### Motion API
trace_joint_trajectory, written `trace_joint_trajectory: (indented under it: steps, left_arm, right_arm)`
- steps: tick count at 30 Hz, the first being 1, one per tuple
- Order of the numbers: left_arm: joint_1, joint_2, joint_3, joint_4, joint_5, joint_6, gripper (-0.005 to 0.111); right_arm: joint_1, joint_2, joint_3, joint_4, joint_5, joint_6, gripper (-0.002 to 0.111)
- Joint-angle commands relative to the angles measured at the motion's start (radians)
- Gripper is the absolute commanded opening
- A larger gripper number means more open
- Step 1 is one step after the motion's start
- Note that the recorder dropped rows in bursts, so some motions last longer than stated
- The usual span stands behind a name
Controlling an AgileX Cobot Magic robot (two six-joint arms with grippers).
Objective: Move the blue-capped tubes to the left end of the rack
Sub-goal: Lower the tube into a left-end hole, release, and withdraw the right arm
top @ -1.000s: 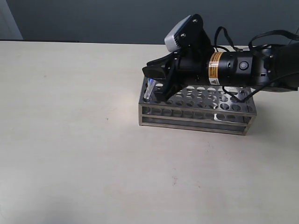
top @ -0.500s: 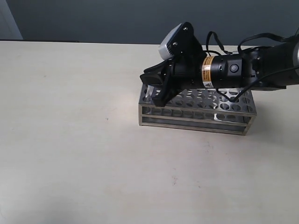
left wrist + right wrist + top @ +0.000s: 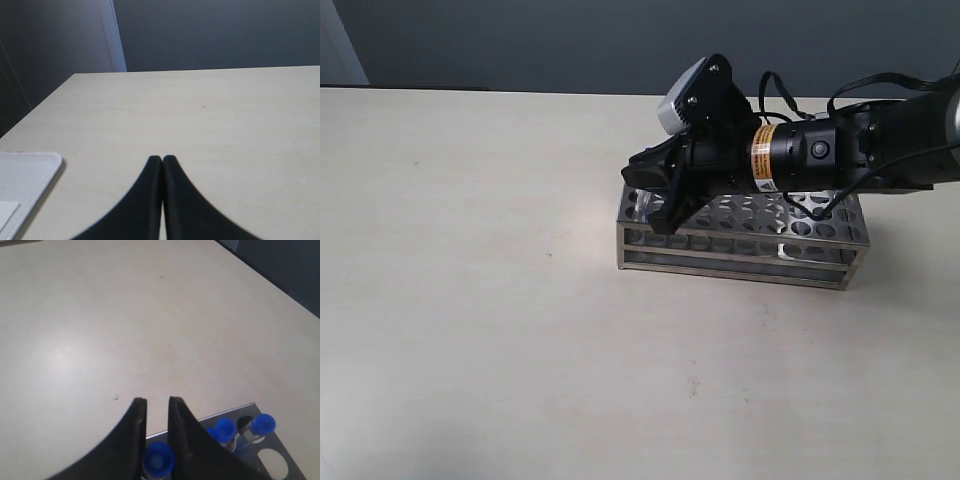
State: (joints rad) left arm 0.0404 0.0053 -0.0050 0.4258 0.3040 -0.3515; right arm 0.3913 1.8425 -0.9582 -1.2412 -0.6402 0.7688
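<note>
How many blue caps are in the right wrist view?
4: one cap between the fingers of the right gripper; three in the rack beside it, one partly hidden.

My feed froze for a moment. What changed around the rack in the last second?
The right pincer came down onto the left end of the rack, lowering its tilted blue-capped tube. The wrist view shows its cap between the fingers, near three other blue-capped tubes. The rack did not move.

Beige table carries rack, white tray.
</note>
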Motion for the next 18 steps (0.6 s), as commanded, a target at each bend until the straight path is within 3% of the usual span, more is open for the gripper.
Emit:
trace_joint_trajectory:
  steps: [1, 18]
  left_arm:
    - [-0.004, -0.005, 0.002, 0.006, -0.007, -0.005, 0.0]
    - [-0.004, -0.005, 0.002, 0.006, -0.009, -0.005, 0.0]
  right_arm:
    - [0.0, -0.001, -0.007, -0.015, -0.005, 0.016, -0.001]
    - [0.041, 0.0, -0.007, -0.03, 0.01, 0.021, -0.001]
